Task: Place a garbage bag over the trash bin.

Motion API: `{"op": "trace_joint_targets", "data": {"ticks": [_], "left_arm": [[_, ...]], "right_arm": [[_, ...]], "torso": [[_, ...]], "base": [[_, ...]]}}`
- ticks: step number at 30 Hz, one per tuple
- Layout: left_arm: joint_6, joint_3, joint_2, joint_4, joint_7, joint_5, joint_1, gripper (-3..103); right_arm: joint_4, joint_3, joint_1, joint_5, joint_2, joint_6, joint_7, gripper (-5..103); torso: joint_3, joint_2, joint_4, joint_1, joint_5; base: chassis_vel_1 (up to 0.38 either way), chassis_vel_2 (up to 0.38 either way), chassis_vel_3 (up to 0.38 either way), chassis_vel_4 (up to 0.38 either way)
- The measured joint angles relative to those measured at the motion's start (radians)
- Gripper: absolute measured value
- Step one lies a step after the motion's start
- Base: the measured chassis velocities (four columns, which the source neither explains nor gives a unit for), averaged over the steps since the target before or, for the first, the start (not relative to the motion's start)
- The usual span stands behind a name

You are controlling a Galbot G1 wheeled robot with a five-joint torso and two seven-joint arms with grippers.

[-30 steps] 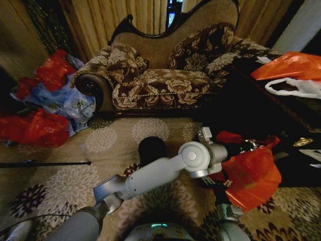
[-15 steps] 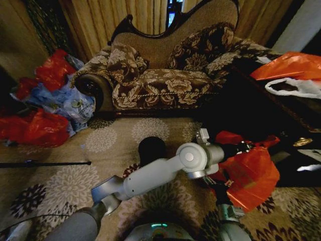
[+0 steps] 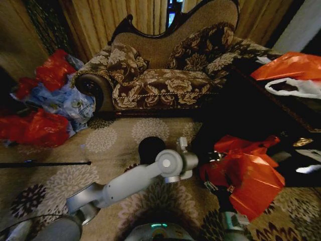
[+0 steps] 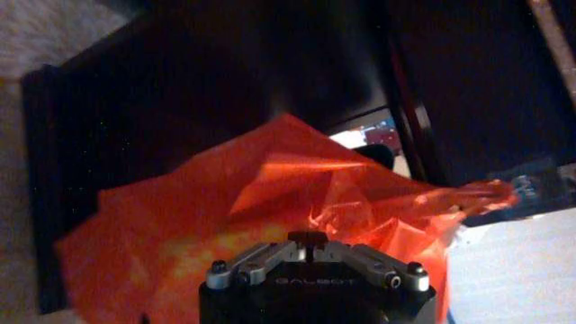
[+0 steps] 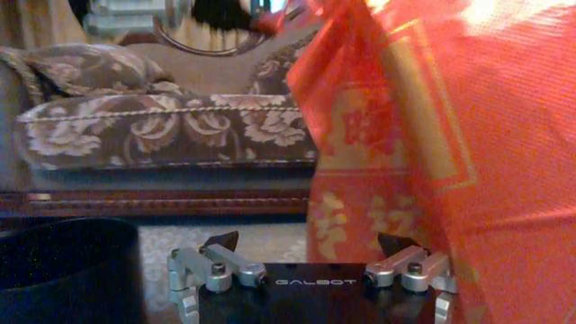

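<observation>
The red garbage bag (image 3: 248,175) hangs in the air at about four o'clock in the head view, above the patterned carpet (image 3: 115,138), crumpled and puffed out between both arms. The left arm reaches across from seven o'clock, and its left end effector (image 3: 213,159) meets the bag's upper left edge. From the left wrist camera, the left end effector (image 4: 311,260) has its fingers drawn together on the plastic, pinching a fold of the bag (image 4: 297,202), which fans out ahead of it. The right end effector (image 3: 213,187) comes up from below at five o'clock against the bag's lower left side. In the right wrist view, the right end effector (image 5: 311,260) has its fingers spread wide; the bag (image 5: 423,135), with gold printing, drapes past its far finger (image 5: 400,253); whether they touch I cannot tell. The black trash bin (image 3: 152,149) stands on the carpet at the centre, just left of the bag and apart from it, its mouth bare. The floral sofa (image 3: 165,75) sits beyond at twelve o'clock.
</observation>
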Motion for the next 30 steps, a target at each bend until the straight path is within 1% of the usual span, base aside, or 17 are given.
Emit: {"op": "trace_joint_targets", "data": {"ticks": [1,2,4,5,7,8,9,12,13,16,17,21,22,25,26,29,30], "left_arm": [[0.01,-0.009,0.023,-0.005,0.009,0.005,0.012,0],[0.01,-0.009,0.023,-0.005,0.009,0.005,0.012,0],[0.022,-0.028,0.072,-0.02,0.023,0.014,0.038,0],[0.022,-0.028,0.072,-0.02,0.023,0.014,0.038,0],[0.032,-0.05,0.124,-0.036,0.036,0.02,0.064,0],[0.032,-0.05,0.124,-0.036,0.036,0.02,0.064,0],[0.037,-0.065,0.155,-0.044,0.049,0.03,0.081,0],[0.049,-0.105,0.231,-0.049,0.094,0.079,0.125,0],[0.049,-0.105,0.231,-0.049,0.094,0.079,0.125,0],[0.062,-0.176,0.282,-0.049,0.109,0.087,0.174,0],[0.062,-0.176,0.282,-0.049,0.109,0.087,0.174,0],[0.091,-0.272,0.329,-0.059,0.145,0.105,0.23,0],[0.091,-0.272,0.329,-0.059,0.145,0.105,0.23,0],[0.126,-0.333,0.38,-0.063,0.196,0.137,0.274,0],[0.126,-0.333,0.38,-0.063,0.196,0.137,0.274,0],[0.148,-0.403,0.437,-0.067,0.257,0.158,0.33,0],[0.148,-0.403,0.437,-0.067,0.257,0.158,0.33,0]], "right_arm": [[0.006,0.0,-0.014,0.005,0.006,0.011,-0.025,100],[0.006,0.0,-0.014,0.005,0.006,0.011,-0.025,100],[0.011,-0.002,-0.036,0.012,0.01,0.038,-0.07,100],[0.011,-0.002,-0.036,0.012,0.01,0.038,-0.07,100],[0.007,-0.008,-0.051,0.013,0.003,0.07,-0.099,100],[0.007,-0.008,-0.051,0.013,0.003,0.07,-0.099,100],[0.006,-0.012,-0.059,0.013,-0.002,0.086,-0.118,100],[0.01,-0.011,-0.078,0.028,-0.004,0.101,-0.181,100],[0.01,-0.011,-0.078,0.028,-0.004,0.101,-0.181,100],[0.014,-0.011,-0.082,0.041,-0.001,0.108,-0.204,100],[0.014,-0.011,-0.082,0.041,-0.001,0.108,-0.204,100],[0.013,-0.011,-0.078,0.042,-0.006,0.111,-0.207,100],[0.013,-0.011,-0.078,0.042,-0.006,0.111,-0.207,100],[0.008,-0.004,-0.079,0.043,-0.015,0.119,-0.209,100],[0.008,-0.004,-0.079,0.043,-0.015,0.119,-0.209,100],[-0.005,0.003,-0.085,0.046,-0.023,0.139,-0.225,100],[-0.005,0.003,-0.085,0.046,-0.023,0.139,-0.225,100]], "torso": [[0.0,0.0,0.0,0.0,0.0002],[0.0,0.0,0.0,0.0,0.0002],[0.0,0.0,0.0,0.0,-0.0002],[0.0,0.0,0.0,0.0,-0.0002],[0.0,0.0,0.0,0.0,0.0],[0.0,0.0,0.0,0.0,0.0],[0.0,0.0,0.0,0.0,0.0001],[0.0,0.0,0.0002,0.0,0.0002],[0.0,0.0,0.0002,0.0,0.0002],[0.0,0.0,0.0001,0.0,0.0],[0.0,0.0,0.0001,0.0,0.0],[0.0,0.0,0.0,0.0,0.0002],[0.0,0.0,0.0,0.0,0.0002],[0.0,0.0,0.0001,0.0,0.0001],[0.0,0.0,0.0001,0.0,0.0001],[0.0,0.0,0.0001,0.0,0.0002],[0.0,0.0,0.0001,0.0,0.0002]], "base": [[0.0,0.0,0.0,0.0],[0.0,0.0,0.0,0.0],[0.0,0.0,0.0,0.0],[0.0,0.0,0.0,0.0],[0.0,0.0,0.0,0.0],[0.0,0.0,0.0,0.0],[0.0,0.0,0.0,0.0],[0.0,0.0,0.0,0.0],[0.0,0.0,0.0,0.0],[0.0,0.0,0.0,0.0],[0.0,0.0,0.0,0.0],[0.0,0.0,0.0,0.0],[0.0,0.0,0.0,0.0],[0.0,0.0,0.0,0.0],[0.0,0.0,0.0,0.0],[0.0,0.0,0.0,0.0],[0.0,0.0,0.0,0.0]]}}
